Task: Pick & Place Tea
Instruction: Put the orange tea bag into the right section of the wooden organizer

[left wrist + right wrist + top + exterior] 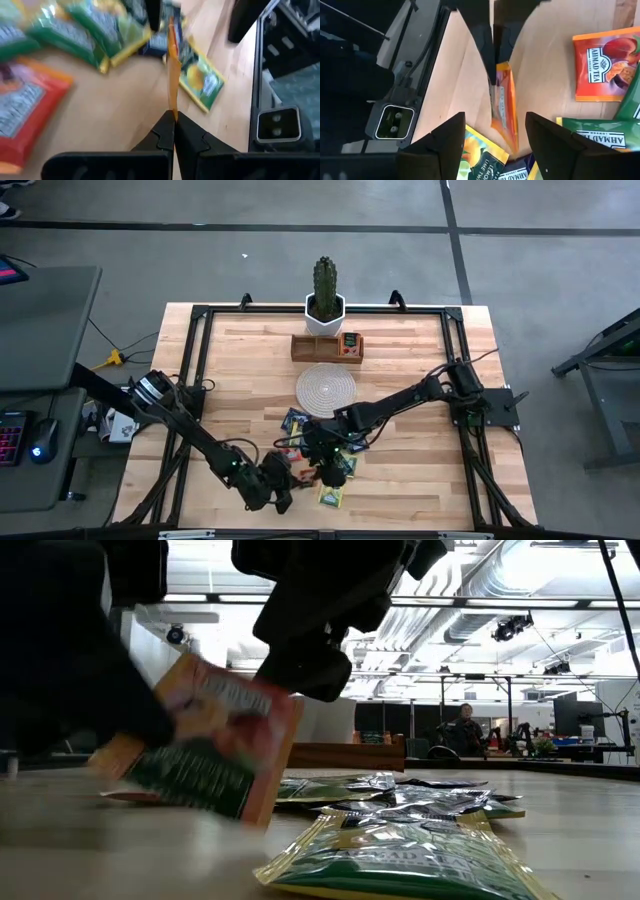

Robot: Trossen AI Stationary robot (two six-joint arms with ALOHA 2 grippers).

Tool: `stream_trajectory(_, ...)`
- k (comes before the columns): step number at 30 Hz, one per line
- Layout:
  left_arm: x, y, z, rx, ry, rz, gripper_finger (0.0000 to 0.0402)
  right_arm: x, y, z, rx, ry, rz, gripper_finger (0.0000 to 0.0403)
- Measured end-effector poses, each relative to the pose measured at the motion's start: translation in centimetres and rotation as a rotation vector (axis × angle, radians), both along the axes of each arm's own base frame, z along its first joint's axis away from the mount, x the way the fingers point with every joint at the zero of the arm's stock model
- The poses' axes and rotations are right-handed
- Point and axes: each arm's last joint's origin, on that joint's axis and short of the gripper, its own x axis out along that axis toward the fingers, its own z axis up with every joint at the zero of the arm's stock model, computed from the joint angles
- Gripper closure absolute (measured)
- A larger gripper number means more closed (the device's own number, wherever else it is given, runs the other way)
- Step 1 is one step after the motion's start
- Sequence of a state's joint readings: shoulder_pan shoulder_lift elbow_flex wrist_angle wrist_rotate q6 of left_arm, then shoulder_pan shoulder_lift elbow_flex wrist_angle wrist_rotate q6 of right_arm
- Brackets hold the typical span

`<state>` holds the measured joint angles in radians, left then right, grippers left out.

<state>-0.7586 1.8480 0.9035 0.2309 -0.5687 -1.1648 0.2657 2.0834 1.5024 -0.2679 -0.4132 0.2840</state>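
L gripper point(173, 131): clenched on orange tea sachet point(172, 75), held edge-up, near-left of pile.
Sachet look: thin, flat, orange w/ green print.
R gripper point(492, 142): fingers spread wide either side of same sachet, not touching.
Other sachets point(335, 470): loose pile, near-centre of table point(420, 480).
Room: bare wood right of pile.

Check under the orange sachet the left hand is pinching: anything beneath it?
The orange sachet hangs edge-on from the shut left hand between the open right hand fingers. Below: bare table, a yellow-green sachet. Its lower corner is uncovered.
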Motion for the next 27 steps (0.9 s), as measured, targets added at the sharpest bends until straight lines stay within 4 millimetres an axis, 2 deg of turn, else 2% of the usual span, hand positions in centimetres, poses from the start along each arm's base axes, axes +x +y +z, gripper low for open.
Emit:
stream_trajectory(5,0.0,0.2,1.3,0.034,-0.049,0.008,0.0401,0.1,-0.2,0.0,-0.002,-0.001,-0.010,0.0215)
stream_trajectory(11,0.0,0.2,1.4,0.044,-0.056,0.006,0.0401,0.1,-0.2,0.0,-0.006,-0.002,-0.015,0.0246)
stream_trajectory(14,0.0,0.2,1.4,0.042,-0.055,0.003,0.0401,0.1,-0.2,0.0,-0.004,-0.001,-0.015,0.0283)
stream_trajectory(20,0.0,0.2,1.4,0.058,-0.053,0.006,0.0401,0.1,-0.2,0.0,0.004,0.000,-0.005,0.0387)
stream_trajectory(27,-0.1,0.4,1.3,0.082,-0.045,0.016,0.0400,0.1,-0.2,0.2,-0.003,-0.013,-0.021,0.0395)
